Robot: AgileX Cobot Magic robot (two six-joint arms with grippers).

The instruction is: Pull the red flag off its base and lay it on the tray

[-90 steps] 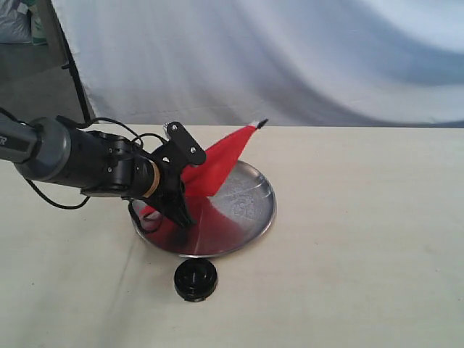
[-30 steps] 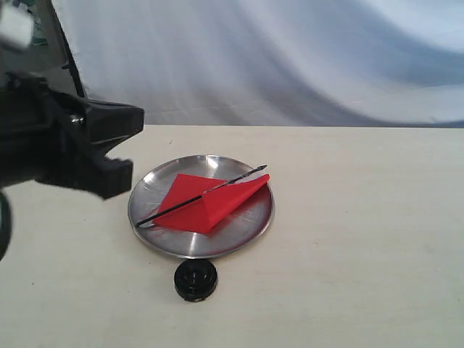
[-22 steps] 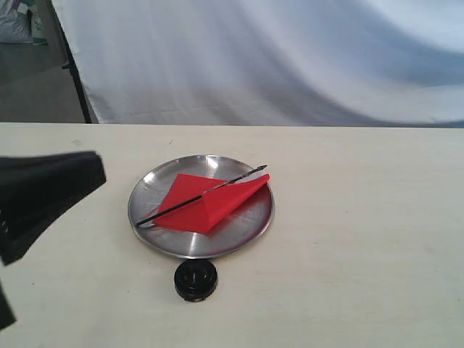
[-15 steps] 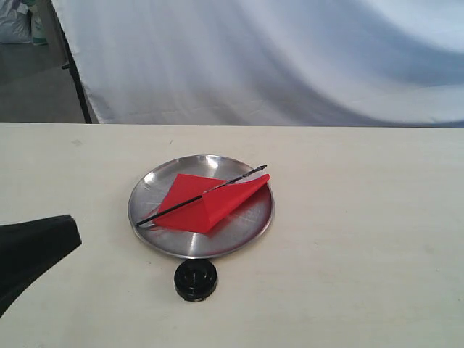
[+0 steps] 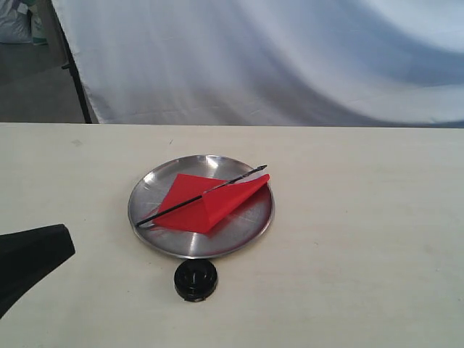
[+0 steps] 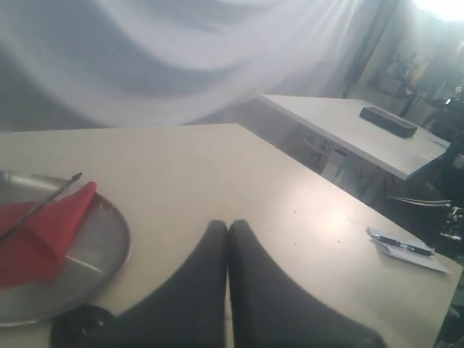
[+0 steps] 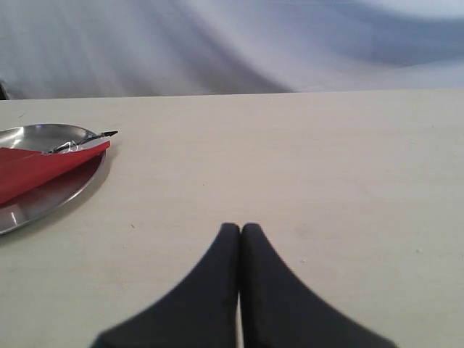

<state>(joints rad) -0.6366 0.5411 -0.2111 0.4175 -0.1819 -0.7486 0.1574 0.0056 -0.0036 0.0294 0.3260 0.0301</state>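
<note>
The red flag (image 5: 206,199) lies flat in the silver tray (image 5: 254,225), its thin black stick slanting across the cloth with the pointed tip over the tray's far right rim. The black round base (image 5: 195,280) sits bare on the table just in front of the tray. My left gripper (image 6: 228,226) is shut with nothing in it, off to the near left of the tray; its dark tip (image 5: 43,250) shows at the left edge of the exterior view. My right gripper (image 7: 240,229) is shut and holds nothing, well to the right of the flag (image 7: 40,168) and tray (image 7: 51,196).
A white cloth backdrop (image 5: 290,65) hangs behind the pale table (image 5: 362,239). In the left wrist view a second table (image 6: 341,127) with a dark object stands beyond, and a pen on paper (image 6: 402,248) lies near the table's edge.
The left arm let go of the flag, which now rests in the tray, and drew back to the lower left. In the last half second it was still moving slowly.
</note>
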